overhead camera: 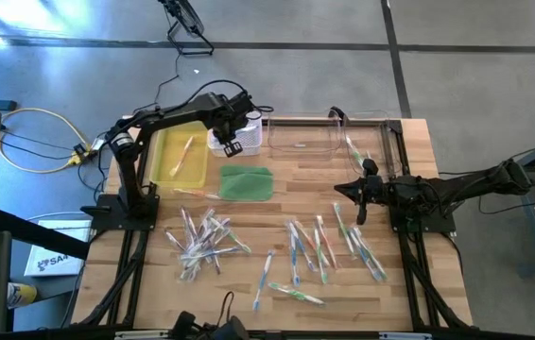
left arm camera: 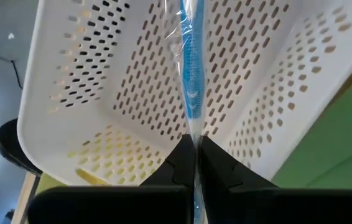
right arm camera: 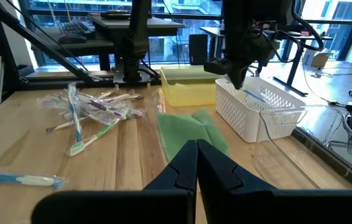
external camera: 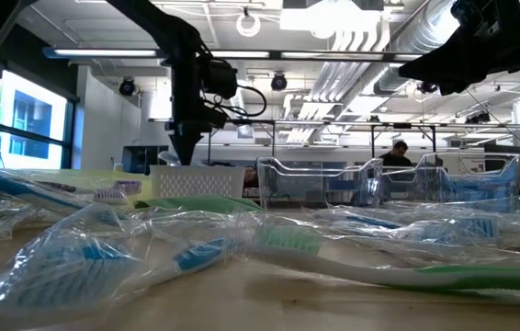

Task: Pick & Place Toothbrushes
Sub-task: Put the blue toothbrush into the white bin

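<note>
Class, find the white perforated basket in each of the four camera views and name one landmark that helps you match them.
High view: the white basket sits at the table's far edge, under the left gripper.
Low view: left of centre, behind the wrapped toothbrushes.
Left wrist view: fills the picture, below the blue toothbrush that the gripper holds.
Right wrist view: right of centre.
Shared landmark: the yellow tray beside the basket.
</note>
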Action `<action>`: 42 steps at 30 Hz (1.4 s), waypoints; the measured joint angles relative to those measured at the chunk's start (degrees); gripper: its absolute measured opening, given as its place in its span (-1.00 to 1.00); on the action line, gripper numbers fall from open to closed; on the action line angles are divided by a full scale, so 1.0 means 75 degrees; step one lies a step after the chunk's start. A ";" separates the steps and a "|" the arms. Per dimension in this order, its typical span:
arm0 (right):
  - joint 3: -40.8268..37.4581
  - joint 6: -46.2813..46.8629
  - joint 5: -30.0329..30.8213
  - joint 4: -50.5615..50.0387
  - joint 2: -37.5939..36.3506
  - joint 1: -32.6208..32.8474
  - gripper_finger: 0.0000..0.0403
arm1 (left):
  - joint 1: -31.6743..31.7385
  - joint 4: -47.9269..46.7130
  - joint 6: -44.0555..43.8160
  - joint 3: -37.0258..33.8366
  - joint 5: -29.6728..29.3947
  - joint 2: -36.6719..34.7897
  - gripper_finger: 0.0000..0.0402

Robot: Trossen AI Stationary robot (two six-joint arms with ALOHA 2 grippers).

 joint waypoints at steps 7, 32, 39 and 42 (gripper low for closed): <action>0.0002 0.0000 0.0002 0.0000 0.0000 -0.0001 -0.99 | 0.0000 0.0088 -0.0180 0.0003 0.0030 0.0032 -0.96; 0.0001 0.0000 0.0002 0.0003 0.0000 -0.0001 -0.99 | 0.0000 -0.0001 0.0022 0.0003 -0.0057 0.0029 -0.39; 0.0002 0.0000 0.0002 0.0006 0.0000 0.0000 -0.99 | -0.0003 0.0026 0.0053 0.0003 0.0099 0.0029 -0.39; 0.0000 0.0000 0.0002 0.0012 0.0000 -0.0001 -0.99 | -0.0003 -0.0007 0.0208 0.0003 0.0138 0.0029 -0.39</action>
